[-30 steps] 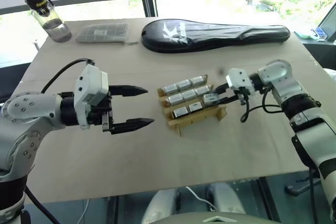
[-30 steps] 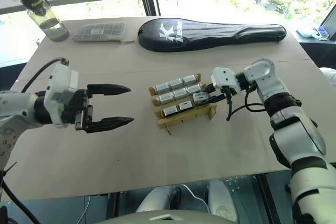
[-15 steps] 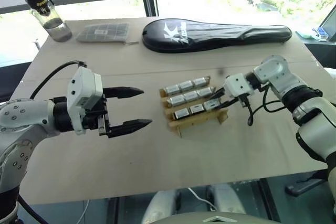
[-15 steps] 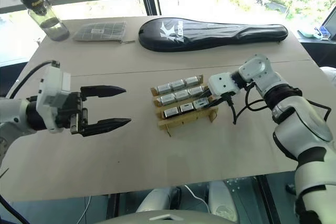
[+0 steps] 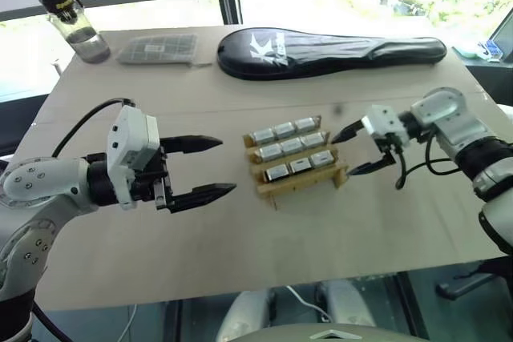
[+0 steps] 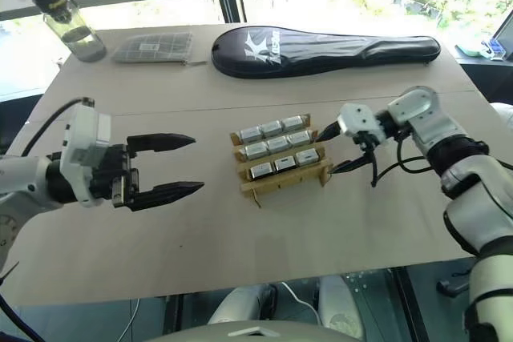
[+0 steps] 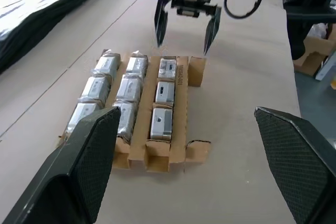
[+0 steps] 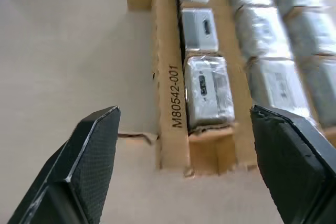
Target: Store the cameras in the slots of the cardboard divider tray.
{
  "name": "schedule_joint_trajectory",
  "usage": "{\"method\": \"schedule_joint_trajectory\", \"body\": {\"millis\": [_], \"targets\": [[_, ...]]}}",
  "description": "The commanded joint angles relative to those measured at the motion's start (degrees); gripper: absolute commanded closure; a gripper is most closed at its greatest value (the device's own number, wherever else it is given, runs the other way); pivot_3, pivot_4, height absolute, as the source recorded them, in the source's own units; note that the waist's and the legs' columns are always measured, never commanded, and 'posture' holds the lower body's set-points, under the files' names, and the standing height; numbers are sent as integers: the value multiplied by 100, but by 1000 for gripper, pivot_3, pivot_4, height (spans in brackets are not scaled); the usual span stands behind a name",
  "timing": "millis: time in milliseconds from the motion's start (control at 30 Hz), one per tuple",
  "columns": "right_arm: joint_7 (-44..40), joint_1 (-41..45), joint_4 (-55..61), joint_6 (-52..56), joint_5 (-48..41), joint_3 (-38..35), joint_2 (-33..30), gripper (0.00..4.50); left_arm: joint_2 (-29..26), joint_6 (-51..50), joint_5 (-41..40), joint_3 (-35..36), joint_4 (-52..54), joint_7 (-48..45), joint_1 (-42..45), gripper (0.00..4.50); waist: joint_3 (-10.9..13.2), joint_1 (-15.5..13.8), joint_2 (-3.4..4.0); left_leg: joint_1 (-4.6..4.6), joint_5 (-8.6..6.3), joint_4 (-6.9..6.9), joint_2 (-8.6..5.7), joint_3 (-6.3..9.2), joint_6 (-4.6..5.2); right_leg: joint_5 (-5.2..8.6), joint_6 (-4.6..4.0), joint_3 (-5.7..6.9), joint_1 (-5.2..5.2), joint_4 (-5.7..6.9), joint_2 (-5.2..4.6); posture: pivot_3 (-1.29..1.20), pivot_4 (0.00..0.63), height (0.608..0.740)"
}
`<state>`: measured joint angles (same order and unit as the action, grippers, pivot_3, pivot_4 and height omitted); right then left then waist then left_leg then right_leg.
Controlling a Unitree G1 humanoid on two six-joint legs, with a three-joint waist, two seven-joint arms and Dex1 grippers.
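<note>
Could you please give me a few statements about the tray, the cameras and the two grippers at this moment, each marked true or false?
1. Every slot of the cardboard divider tray holds one of the cameras. True.
2. The right gripper is clamped on a camera. False: its jaws stand open and empty beside the tray's end.
3. The left gripper is open and holds nothing. True.
4. The water bottle stands right next to the tray. False: it stands at the table's far left corner, well apart from the tray.
5. A black racket case lies beyond the tray. True.
</note>
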<state>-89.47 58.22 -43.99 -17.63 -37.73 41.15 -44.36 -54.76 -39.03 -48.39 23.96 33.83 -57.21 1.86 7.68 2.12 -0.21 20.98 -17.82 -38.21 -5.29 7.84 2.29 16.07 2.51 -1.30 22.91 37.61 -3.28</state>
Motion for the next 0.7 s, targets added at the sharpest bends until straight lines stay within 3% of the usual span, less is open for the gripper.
{"method": "schedule_joint_trajectory", "body": {"millis": [33, 133, 200, 367, 500, 700], "targets": [[-160, -606, 541, 716, -281, -1055, -238, 550, 501, 168, 83, 69, -191, 434, -263, 248, 0, 3, 0, -1, 0, 1, 1, 0, 0, 0, 0, 0, 0, 2, 1, 0, 150, 740], [560, -1797, 1423, 1050, -218, -1856, -560, 550, 1049, 410, 242, 180, -424, 620, -784, 248, 0, -46, 0, 4, -1, -1, 1, 2, 1, 0, 0, 1, -1, -1, 0, 0, 150, 740], [1470, -2924, 2239, 1246, -271, -2435, -681, 550, 1334, 758, 664, 159, -651, 758, -1206, 248, -6, -111, -1, 13, 0, -4, 2, 2, 1, -1, 0, 1, 8, 3, -1, 0, 150, 740], [3050, -5142, 3693, 1766, -198, -3783, -529, 550, 1993, 1500, 1416, 8, -1075, 1298, -1532, 248, -6, -286, 5, 14, -2, -8, 0, -8, 2, -1, 0, -6, 8, 4, -2, 0, 150, 740], [3667, -6093, 4446, 2028, -136, -4401, -288, 550, 2264, 1833, 1738, -191, -1406, 1323, -1679, 248, -16, -300, -6, -41, -3, -12, -1, -17, 3, -2, 3, -18, -45, 14, -4, 0, 150, 740], [3935, -6801, 4837, 2087, 99, -4951, 78, 550, 2200, 2208, 2074, -461, -1662, 1177, -1704, 248, -21, -300, -16, -32, -4, -8, 0, -15, 5, -2, 3, -17, -34, 8, 0, 0, 150, 740]]}}
